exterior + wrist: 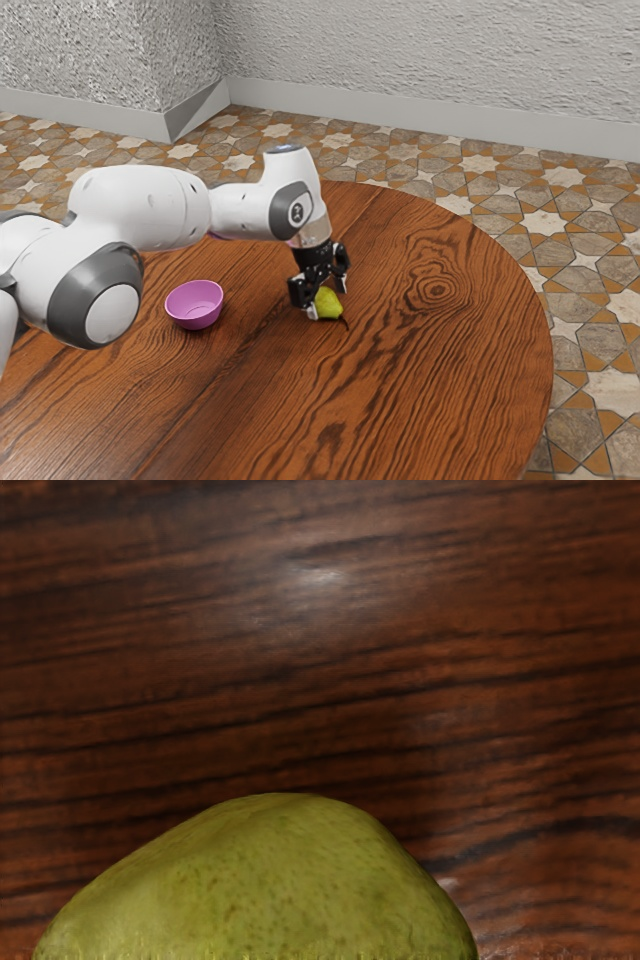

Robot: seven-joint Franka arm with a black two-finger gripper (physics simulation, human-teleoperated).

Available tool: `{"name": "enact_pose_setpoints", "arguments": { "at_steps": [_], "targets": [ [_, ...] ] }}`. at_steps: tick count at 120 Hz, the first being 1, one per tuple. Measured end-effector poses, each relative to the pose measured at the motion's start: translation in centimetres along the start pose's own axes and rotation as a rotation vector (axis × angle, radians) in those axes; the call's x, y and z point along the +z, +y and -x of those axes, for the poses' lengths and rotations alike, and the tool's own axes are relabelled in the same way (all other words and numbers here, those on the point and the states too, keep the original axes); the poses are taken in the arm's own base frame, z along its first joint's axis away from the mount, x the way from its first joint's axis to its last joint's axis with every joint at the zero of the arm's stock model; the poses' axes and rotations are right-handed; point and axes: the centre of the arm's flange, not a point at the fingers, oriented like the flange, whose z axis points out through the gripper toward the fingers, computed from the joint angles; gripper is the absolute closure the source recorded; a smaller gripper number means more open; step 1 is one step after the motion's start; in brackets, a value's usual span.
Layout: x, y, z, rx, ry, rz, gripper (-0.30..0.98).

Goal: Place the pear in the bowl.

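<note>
Straddling the pear (328, 304), my gripper (328, 300) points down at the table, open, its two fingers standing apart with the pear between them. One fingertip (312, 313) is right against the pear's side nearer the exterior view's left; the other is just beside the pear, on its far side. The pear lies on the wooden table (400, 400), yellow-green, its thin dark stem pointing away from my hand, toward the front of the exterior view. From my wrist I see its rounded, finely speckled skin (270, 890) close below me, with dark wood grain running past it. Well apart from the pear, toward the exterior view's left, the pink bowl (195, 305) sits upright on the same table, so the pear is outside it. On the pear's other side, toward the exterior view's right, a ringed knot (437, 290) marks the wood. My white arm (145, 208) reaches over to the pear from the exterior view's left. Beyond the pear and the table's round edge come the patterned floor tiles (575, 240) and a rough pale wall (430, 50).
</note>
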Motion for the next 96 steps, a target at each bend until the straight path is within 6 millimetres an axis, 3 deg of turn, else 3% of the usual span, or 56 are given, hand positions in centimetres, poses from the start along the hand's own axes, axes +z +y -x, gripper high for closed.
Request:
{"name": "enact_pose_setpoints", "arguments": {
  "at_steps": [96],
  "targets": [
    [-0.1, 0.0, -1.0, -0.032, 0.009, 0.007, 0.04]
  ]
}}
